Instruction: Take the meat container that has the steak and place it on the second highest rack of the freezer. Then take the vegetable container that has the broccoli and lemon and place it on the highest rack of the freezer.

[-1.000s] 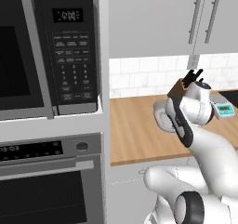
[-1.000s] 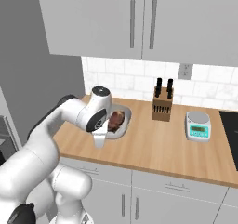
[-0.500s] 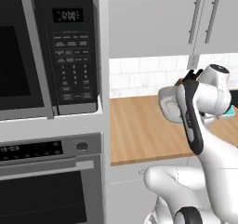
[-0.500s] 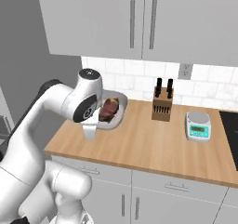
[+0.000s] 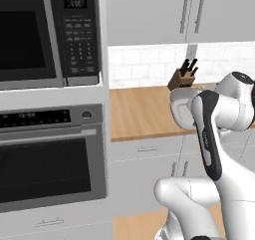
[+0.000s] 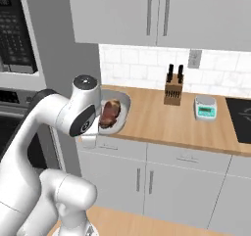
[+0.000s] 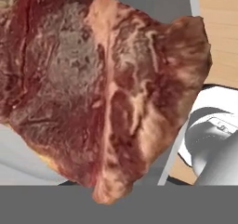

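The meat container [image 6: 119, 113] is a pale oval tray held off the counter, tipped on its side near the front edge of the counter's left part. The reddish-brown steak [image 6: 110, 114] lies against its inside. In the hand view the steak [image 7: 102, 93] sits very close, with the tray's white rim [image 7: 18, 167] beneath it. My gripper [image 6: 98, 126] is shut on the tray's left rim, its fingers hidden behind the hand. In the left base view the tray's pale back [image 5: 180, 108] shows beside my forearm. The freezer, broccoli and lemon are out of view.
A knife block [image 6: 172, 89], a small scale [image 6: 205, 107] and a black stovetop [image 6: 240, 120] are on the wooden counter [image 6: 162, 125]. A microwave [image 5: 50, 32] sits over a wall oven [image 5: 50, 159] to the left of the counter.
Both base views have shifted, so the base has driven straight back from the counter. The arm has lifted the tray with the steak off the counter, swung it left and tilted it.
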Tool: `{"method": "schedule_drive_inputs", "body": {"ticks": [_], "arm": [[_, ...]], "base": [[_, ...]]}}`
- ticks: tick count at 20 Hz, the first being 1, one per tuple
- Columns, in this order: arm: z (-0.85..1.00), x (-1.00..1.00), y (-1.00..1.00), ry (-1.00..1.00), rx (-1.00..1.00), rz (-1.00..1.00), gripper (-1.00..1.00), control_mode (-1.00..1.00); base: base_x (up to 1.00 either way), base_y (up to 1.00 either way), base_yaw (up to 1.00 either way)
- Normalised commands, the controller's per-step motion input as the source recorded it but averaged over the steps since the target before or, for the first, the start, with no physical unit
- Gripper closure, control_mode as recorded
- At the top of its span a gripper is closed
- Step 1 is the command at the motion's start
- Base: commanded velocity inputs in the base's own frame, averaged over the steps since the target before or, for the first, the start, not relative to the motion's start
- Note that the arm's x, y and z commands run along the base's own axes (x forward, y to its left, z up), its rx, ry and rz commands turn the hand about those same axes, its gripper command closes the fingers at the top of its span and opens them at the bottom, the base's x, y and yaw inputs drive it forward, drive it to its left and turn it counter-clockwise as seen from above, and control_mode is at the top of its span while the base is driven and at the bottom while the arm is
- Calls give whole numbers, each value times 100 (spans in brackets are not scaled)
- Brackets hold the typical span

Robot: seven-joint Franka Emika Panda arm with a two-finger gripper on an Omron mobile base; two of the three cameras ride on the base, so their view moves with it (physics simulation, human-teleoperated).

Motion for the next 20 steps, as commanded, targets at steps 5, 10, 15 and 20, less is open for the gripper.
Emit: {"method": "schedule_drive_inputs", "body": {"ticks": [5,10,15,20], "arm": [[0,0,0,0,0,0,100,100],[0,0,0,0,0,0,100,100],[0,0,0,0,0,0,100,100],[0,0,0,0,0,0,100,100]], "base": [[-100,31,18],[-47,79,52],[0,90,73],[1,99,68]]}}
